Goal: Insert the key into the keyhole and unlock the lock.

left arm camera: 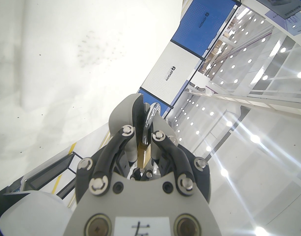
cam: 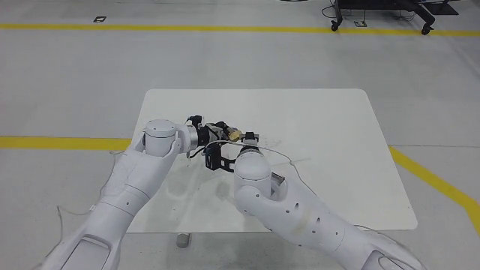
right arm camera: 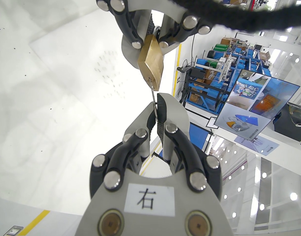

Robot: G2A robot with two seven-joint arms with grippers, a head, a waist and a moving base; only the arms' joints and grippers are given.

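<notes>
Near frame centre in the top view, the right gripper (right arm camera: pixel 156 106) pinches a thin silver metal key (right arm camera: pixel 153 96), its tip at the keyhole of a brass padlock (right arm camera: pixel 151 62). The left gripper (right arm camera: pixel 153 35) clamps this padlock above the white table (cam: pixel 337 135).
</notes>
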